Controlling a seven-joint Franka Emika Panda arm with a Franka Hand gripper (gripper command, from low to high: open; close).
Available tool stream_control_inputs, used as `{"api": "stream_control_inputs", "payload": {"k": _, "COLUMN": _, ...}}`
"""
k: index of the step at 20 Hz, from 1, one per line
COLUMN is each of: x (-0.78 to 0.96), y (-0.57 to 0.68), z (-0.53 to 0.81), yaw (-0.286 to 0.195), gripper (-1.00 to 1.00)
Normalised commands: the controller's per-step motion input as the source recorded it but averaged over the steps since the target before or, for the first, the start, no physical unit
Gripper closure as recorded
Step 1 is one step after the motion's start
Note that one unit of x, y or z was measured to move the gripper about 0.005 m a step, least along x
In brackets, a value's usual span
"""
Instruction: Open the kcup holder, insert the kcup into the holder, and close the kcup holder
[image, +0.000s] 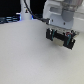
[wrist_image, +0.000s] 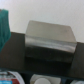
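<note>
Exterior view: gripper (image: 60, 38) hanging over white table (image: 25, 55), finger spread unclear.
Wrist view: kcup holder (wrist_image: 50, 42), broad side across frame.

Pincer (image: 61, 38) low (jaws apart), arm overhead

A pale, plain worktop (image: 25, 55) fills most of the exterior view, its surface bare toward 7 o'clock. In the wrist view, the black kcup holder (wrist_image: 50, 42) rests on the worktop; its top catches glare.
</note>
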Motion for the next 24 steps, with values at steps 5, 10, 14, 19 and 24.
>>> {"api": "stream_control_inputs", "payload": {"k": 5, "x": -0.48, "y": 0.29, "z": -0.09, "yaw": 0.175, "gripper": -1.00}}
{"api": "stream_control_inputs", "payload": {"k": 10, "x": -0.51, "y": 0.40, "z": -0.05, "yaw": 0.137, "gripper": -1.00}}
{"api": "stream_control_inputs", "payload": {"k": 14, "x": -0.57, "y": 0.44, "z": -0.05, "yaw": 0.112, "gripper": -1.00}}
{"api": "stream_control_inputs", "payload": {"k": 19, "x": -0.69, "y": 0.38, "z": -0.10, "yaw": 0.122, "gripper": -1.00}}
{"api": "stream_control_inputs", "payload": {"k": 24, "x": -0.74, "y": 0.37, "z": -0.16, "yaw": 0.113, "gripper": -1.00}}
